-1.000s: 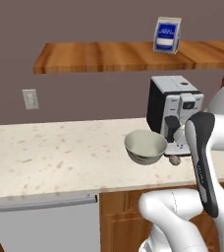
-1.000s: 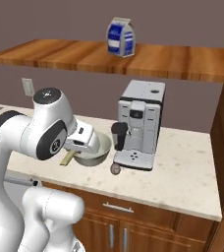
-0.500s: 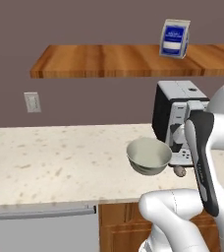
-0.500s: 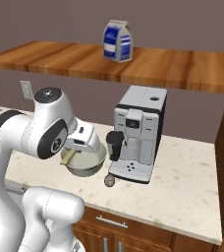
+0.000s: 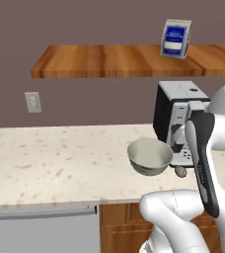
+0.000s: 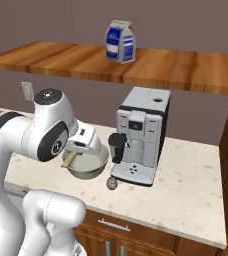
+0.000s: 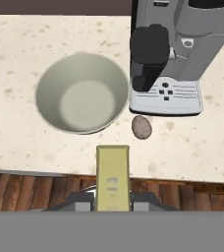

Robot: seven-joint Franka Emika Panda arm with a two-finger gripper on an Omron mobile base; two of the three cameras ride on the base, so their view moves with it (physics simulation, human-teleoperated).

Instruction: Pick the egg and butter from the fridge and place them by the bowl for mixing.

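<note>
1. A speckled counter is seen spanning the base views, with wooden cabinets below it.
2. A wooden shelf is mounted on the wall above the counter; a blue-and-white carton is stood on it, at about 1 o'clock from the bowl in the left base view.
3. A coffee machine is placed on the counter, at 2 o'clock from the bowl in the hand view, close beside it.
4. The bowl is set upright on the counter near its front edge and is seen to be empty.
5. The butter is held pinched between the gripper's fingers, the jaws being pressed together on it. In the hand view it is seen at 6 o'clock from the bowl, over the counter's front edge and apart from the bowl. In the right base view the stick is seen jutting from the hand at the bowl's near-left rim.
6. The egg is laid on the counter at 4 o'clock from the bowl in the hand view, just beside it and just in front of the coffee machine's base.
7. A wall outlet is seen at 10 o'clock from the bowl in the left base view.
</note>
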